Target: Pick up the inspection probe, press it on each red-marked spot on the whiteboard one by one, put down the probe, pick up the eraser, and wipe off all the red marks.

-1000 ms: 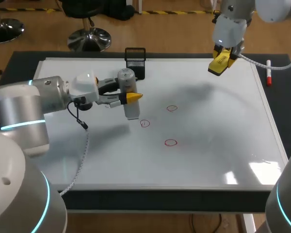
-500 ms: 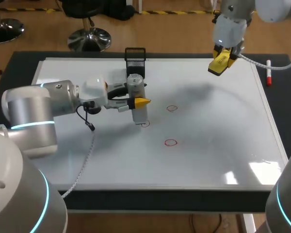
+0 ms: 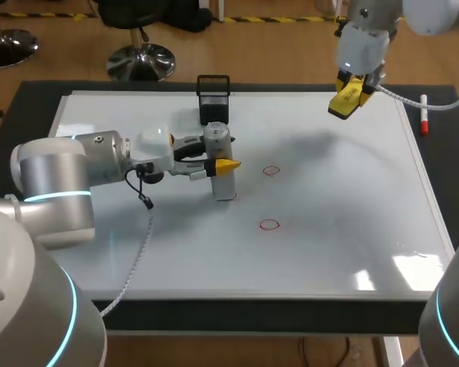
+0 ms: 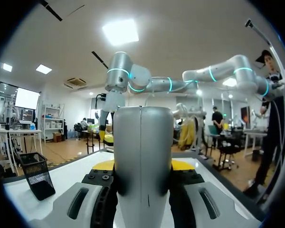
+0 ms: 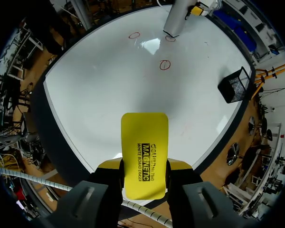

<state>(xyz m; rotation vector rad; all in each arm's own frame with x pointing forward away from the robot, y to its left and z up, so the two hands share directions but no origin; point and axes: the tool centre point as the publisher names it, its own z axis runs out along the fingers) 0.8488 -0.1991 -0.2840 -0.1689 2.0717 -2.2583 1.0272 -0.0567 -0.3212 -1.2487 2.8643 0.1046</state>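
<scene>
Left gripper [image 3: 219, 159] pinching the grey cylindrical inspection probe [image 3: 224, 183] from two sides. Probe upright, foot just above the white whiteboard [image 3: 138, 245], near the black wire-mesh basket [image 3: 213, 99], on my side of it. Red ring mark [image 5: 170, 38] right at the probe's foot. Second red ring [image 3: 271, 170] and third red ring [image 3: 269, 224] lie further from the basket, uncovered. My right gripper [image 3: 344, 101] clamps the flat yellow eraser [image 5: 143, 137], raised above the board, well right of the basket. Red-capped white marker pen [image 3: 423, 115] lies off the board, further right still.

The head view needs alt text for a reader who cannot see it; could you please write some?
The left tool grips a grey inspection probe upright, its lower end just above the whiteboard, beside two red circles. The right tool holds a yellow eraser above the board's far right part; a black mesh holder stands at the far edge.
</scene>
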